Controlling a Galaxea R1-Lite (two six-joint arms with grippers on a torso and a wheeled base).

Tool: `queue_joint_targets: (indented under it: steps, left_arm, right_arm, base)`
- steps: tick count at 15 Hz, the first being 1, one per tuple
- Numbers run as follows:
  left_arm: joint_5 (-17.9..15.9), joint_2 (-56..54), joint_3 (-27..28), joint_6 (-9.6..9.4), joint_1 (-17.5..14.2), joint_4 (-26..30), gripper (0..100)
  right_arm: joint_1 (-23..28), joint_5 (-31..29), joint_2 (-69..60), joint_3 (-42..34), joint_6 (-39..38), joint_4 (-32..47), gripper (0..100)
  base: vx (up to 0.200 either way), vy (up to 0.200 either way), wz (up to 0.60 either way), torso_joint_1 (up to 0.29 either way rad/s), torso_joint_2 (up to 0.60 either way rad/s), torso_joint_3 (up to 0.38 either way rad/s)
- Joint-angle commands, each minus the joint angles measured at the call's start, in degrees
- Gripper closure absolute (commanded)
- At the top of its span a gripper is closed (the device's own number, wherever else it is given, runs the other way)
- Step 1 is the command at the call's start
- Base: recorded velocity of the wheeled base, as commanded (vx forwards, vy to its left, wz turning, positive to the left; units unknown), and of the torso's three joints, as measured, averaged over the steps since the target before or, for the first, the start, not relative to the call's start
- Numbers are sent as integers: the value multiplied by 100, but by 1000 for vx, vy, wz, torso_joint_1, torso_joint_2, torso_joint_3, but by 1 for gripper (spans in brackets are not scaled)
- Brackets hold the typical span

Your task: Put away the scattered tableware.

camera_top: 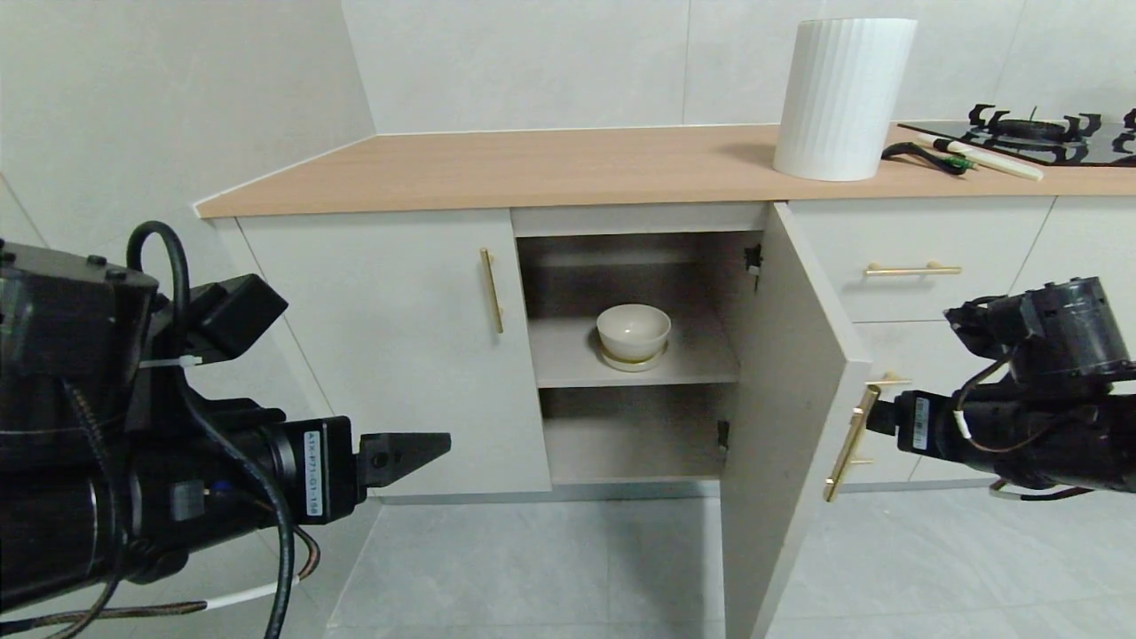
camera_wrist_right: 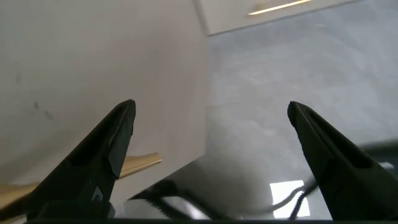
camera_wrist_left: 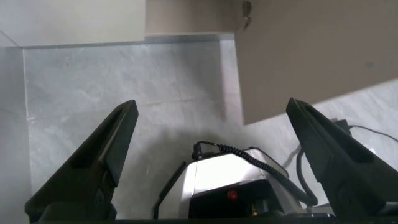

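Small code sticker [camera_top: 312, 473] on left arm [camera_top: 213, 484]

The left gripper [camera_wrist_left: 211, 106] holds its two dark fingers [camera_wrist_left: 106, 155] spread wide apart. Beyond them lies the grey tiled floor [camera_wrist_left: 124, 68]. Farther off and to the right, the open cabinet door [camera_wrist_left: 311, 56], a plain beige panel, stands above this floor.
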State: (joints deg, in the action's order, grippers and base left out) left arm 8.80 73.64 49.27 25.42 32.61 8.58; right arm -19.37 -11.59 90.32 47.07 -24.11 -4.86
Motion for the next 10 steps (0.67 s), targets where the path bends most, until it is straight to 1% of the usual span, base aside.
queue_joint_targets:
  steps: [1, 2, 3, 6, 8, 10]
  left_arm:
    - [16, -52, 3, 7, -27, -50, 0]
    - [16, -78, 3, 7, -27, -58, 0]
    - [43, -105, 3, -2, -27, -58, 0]
    - [43, -69, -6, -2, -27, -58, 0]
    - [43, -52, -14, -2, -27, -58, 0]
    - [43, -52, -6, -2, -27, -58, 0]
  right_arm:
    - [-515, 17, 601, 452, -50, -6, 0]
    - [-577, 17, 697, 567, -41, -6, 0]
    - [-726, 17, 979, 874, -23, 3, 0]
    - [-744, 34, 1532, 1463, 3, -6, 0]
    - [-779, 316, 1893, 1841, -14, -15, 0]
    - [-788, 465, 2244, 2219, -58, -23, 0]
  base:
    - [0, 0, 0, 0, 0, 0]
    - [0, 0, 0, 0, 0, 0]
    - [0, 0, 0, 0, 0, 0]
    - [0, 0, 0, 0, 0, 0]
    - [0, 0, 0, 0, 0, 0]
    - [0, 0, 0, 0, 0, 0]
